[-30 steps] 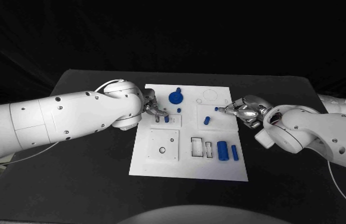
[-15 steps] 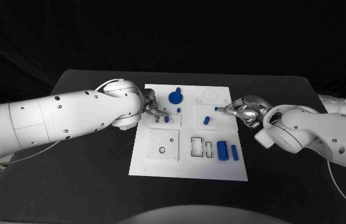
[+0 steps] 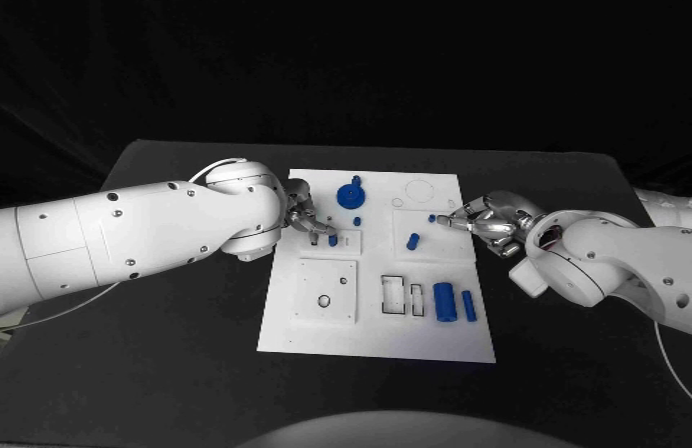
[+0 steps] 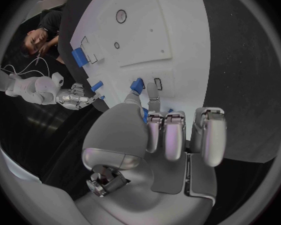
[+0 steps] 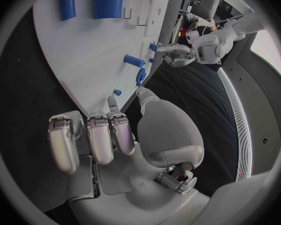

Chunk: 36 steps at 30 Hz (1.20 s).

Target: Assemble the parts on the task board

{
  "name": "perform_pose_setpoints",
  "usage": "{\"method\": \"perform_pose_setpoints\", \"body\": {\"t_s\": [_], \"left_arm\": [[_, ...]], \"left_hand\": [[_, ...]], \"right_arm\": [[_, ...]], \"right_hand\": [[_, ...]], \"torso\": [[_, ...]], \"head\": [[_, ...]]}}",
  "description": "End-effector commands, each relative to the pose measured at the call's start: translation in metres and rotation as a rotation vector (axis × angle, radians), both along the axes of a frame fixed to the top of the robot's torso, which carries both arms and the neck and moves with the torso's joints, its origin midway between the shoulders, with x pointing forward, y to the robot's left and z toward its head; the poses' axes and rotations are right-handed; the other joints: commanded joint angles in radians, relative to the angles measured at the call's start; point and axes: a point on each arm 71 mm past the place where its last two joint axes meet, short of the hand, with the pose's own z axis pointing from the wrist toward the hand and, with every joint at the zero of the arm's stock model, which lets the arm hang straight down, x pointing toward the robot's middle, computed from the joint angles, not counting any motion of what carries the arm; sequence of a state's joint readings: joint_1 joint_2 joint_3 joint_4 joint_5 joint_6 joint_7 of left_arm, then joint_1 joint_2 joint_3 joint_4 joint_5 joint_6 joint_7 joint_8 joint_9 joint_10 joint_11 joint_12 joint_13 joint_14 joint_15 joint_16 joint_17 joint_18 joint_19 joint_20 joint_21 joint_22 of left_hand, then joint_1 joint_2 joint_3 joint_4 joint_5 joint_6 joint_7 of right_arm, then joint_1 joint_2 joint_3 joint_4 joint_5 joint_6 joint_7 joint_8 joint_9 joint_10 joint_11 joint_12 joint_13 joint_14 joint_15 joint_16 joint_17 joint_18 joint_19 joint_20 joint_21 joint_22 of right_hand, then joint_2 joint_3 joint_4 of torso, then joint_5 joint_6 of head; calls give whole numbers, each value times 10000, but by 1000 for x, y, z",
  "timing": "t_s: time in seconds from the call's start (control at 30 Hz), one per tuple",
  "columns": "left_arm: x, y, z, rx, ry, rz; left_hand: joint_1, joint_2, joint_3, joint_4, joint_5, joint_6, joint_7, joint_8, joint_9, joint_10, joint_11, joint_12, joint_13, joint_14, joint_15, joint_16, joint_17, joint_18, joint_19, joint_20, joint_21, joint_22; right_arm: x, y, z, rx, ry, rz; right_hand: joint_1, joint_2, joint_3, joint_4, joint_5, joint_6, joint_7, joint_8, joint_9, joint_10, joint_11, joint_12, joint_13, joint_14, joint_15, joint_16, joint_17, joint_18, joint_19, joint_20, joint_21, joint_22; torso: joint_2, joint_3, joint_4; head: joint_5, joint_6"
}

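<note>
Head view: left hand point(image 3: 307, 220) pinches a small blue peg point(image 3: 333, 238) upright on the white task board point(image 3: 378, 340).

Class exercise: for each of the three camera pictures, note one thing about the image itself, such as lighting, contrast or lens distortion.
Head view: the white task board stands out brightly against the black table, the background fully dark. Left wrist view: fisheye bends the board's straight edges into curves, inside a dark circular frame. Right wrist view: the same curving of the board, and the right hand looms large.
</note>
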<state>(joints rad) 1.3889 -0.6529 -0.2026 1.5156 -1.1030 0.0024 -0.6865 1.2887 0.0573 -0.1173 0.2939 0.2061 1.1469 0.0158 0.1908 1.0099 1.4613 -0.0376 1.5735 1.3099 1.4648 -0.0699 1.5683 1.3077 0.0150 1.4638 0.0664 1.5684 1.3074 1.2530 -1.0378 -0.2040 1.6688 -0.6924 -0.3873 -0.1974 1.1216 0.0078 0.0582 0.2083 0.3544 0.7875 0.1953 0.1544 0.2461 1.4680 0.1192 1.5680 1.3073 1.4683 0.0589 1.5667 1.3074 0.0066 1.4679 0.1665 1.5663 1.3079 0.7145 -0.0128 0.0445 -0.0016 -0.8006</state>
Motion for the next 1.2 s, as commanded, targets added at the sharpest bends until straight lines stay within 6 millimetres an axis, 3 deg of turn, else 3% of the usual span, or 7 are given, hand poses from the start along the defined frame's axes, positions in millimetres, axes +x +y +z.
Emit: {"method": "perform_pose_setpoints", "body": {"t_s": [0.03, 1.2], "left_arm": [[-4, -2, -6, 86, 487, -306], [-6, 1, -7, 198, 738, -413]], "left_hand": [[-123, -9, -75, -7, -35, 59, -30, -46, -14, 1095, -42, -27, 2609, 1060, -45, 25, 2631, -150, 1070, -66, 24, 2634], [50, -35, -101, -39, -16, 56, -62, -57, -13, 1095, -67, -27, 2609, 1060, -45, 25, 2631, -150, 1070, -63, 24, 2634]], "right_arm": [[0, 1, 0, -29, -76, 102], [0, 1, 0, -25, -88, 102]], "right_hand": [[-7, 76, -45, 7, -54, -45, 41, 60, -17, 1028, 84, 28, 2635, 1025, 78, 41, 2634, -66, 1029, 83, 45, 2629], [-7, 76, -45, 7, -54, -45, 41, 60, -17, 1028, 84, 28, 2635, 1025, 78, 41, 2634, -66, 1029, 83, 45, 2629]], "torso": [[5, -4, 3], [3, -5, 1]], "head": [[9, 20], [-5, 6]]}}
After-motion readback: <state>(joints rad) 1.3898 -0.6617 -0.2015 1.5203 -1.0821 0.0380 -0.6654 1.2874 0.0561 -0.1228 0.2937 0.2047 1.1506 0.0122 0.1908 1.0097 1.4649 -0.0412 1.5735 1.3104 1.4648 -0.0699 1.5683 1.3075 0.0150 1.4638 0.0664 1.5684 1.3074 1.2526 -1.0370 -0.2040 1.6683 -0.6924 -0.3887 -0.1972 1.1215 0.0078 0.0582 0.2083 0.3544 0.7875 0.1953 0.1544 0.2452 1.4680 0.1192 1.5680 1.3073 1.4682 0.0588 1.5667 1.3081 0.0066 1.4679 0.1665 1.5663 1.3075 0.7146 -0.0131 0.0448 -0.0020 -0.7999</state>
